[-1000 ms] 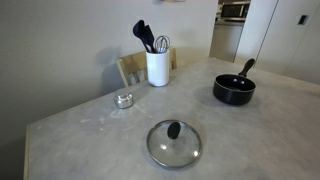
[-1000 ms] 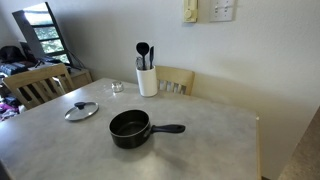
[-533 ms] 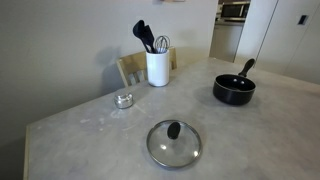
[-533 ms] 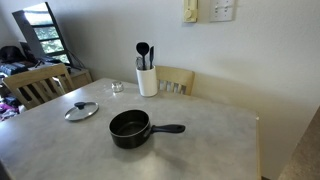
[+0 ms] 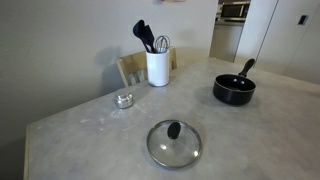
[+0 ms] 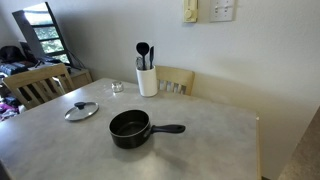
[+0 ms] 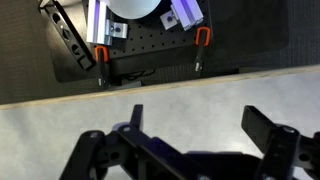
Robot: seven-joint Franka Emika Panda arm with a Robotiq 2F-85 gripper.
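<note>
The black pot (image 6: 129,128) stands uncovered on the table (image 6: 220,115), its handle pointing away from the glass lid (image 6: 81,110), which lies flat, well apart from the pot. Beyond the pot, toward the wall, stands a white utensil crock (image 6: 147,80). The gripper (image 7: 195,125) shows only in the wrist view, jaws wide and empty, over bare tabletop with the pot out of sight. Judged from this, a sound approach needs the pot centred between the fingers before any descent.
</note>
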